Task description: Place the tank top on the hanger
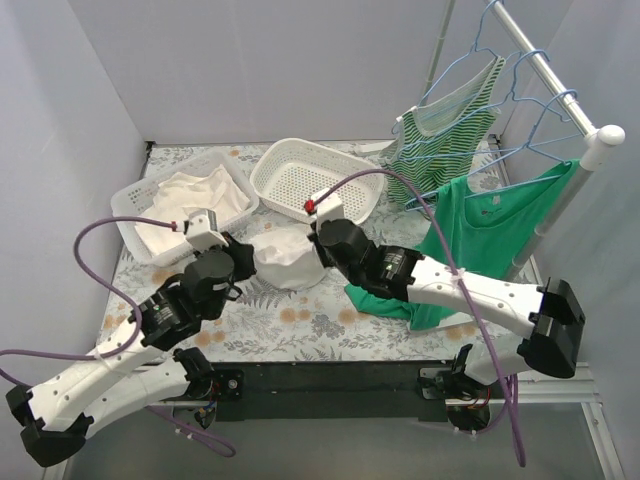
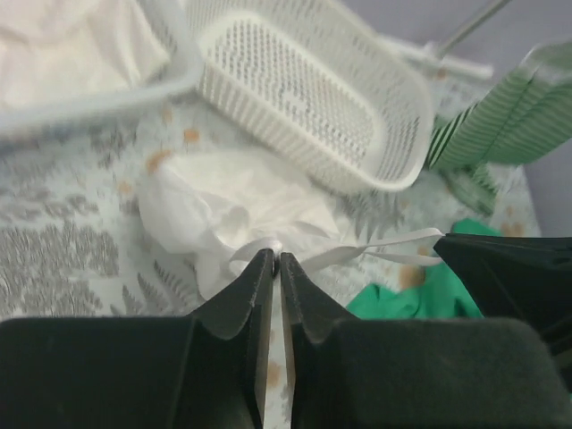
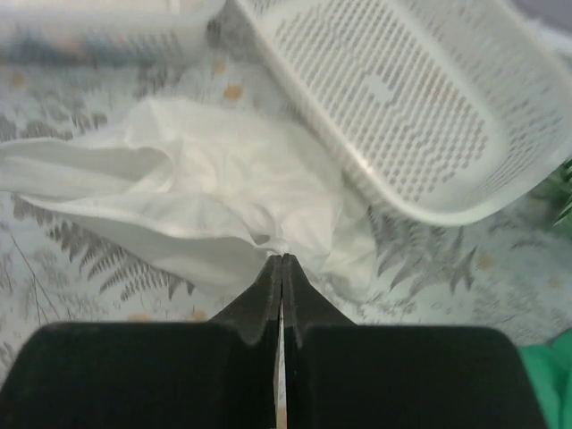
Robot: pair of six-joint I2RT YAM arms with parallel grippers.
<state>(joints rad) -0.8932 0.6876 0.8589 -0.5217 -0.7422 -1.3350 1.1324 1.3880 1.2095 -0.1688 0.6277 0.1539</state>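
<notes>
Tank top (image 1: 285,262) bunched mid-table, left gripper (image 2: 271,259) and right gripper (image 3: 281,259) each clamped on its cloth. Behind: two white baskets; left basket (image 1: 122,203) holds cream cloth (image 1: 195,195), right basket (image 1: 300,175) perforated. Far right: striped top (image 1: 445,135) and green top (image 1: 490,215), two, on blue hangers (image 1: 548,103).

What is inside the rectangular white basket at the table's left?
A crumpled cream-white cloth bundle lies in the rectangular basket. The cloth covers most of the basket's floor, so anything beneath it cannot be seen.
</notes>
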